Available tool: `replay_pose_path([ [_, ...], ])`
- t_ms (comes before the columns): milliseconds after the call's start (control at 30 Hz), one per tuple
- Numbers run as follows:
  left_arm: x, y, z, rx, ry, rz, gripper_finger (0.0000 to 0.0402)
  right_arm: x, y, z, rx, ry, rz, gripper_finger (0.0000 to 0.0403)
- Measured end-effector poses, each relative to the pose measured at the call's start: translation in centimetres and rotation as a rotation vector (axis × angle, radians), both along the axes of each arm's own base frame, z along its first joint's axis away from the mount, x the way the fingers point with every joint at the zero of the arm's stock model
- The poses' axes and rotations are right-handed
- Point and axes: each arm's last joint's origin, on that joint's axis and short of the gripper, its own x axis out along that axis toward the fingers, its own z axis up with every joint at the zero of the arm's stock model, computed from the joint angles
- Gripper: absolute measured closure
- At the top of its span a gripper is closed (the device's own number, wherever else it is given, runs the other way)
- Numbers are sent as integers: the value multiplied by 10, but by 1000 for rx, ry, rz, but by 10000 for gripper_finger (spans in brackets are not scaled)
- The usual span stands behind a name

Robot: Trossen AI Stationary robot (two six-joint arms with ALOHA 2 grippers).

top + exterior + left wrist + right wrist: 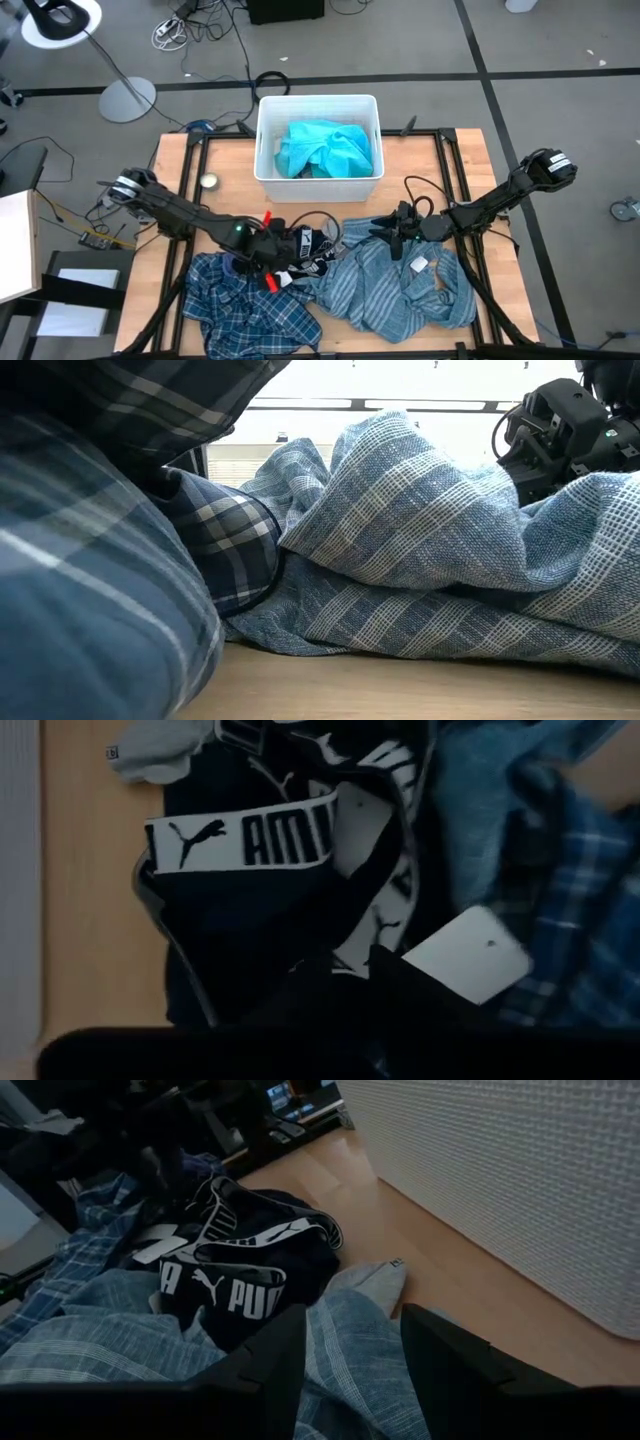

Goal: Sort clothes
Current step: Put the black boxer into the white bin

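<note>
High view shows the wooden bench from above. At about eight o'clock lies the blue-white plaid shirt, spread out near the front edge. The left claw is at the centre, low over the small black pieces; I cannot tell if its fingers are apart or together. In the left wrist view these black pieces have a white band with letters and a white tag. At about five o'clock lies the grey-blue striped shirt, crumpled. The right claw is over its upper edge, and in the right wrist view its fingers stand apart above the cloth. At twelve o'clock the white bin holds the turquoise tee.
</note>
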Motion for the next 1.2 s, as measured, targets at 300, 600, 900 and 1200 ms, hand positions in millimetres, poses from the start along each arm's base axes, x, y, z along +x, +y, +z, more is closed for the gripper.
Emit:
replay_pose_path([
  [300, 2, 4, -19, 113, 110, -16, 279, 0, 0, 0, -1, 1, 0, 237],
  [600, 2, 4, -36, 128, 231, -15, 282, 0, 0, 0, -10, 2, 2, 237],
  [900, 6, 3, -52, 117, 277, 51, 299, 0, 0, 0, -10, 2, 2, 237],
  [1200, 8, 3, -27, 141, 287, 79, 397, 0, 0, 0, -9, 2, 1, 237],
])
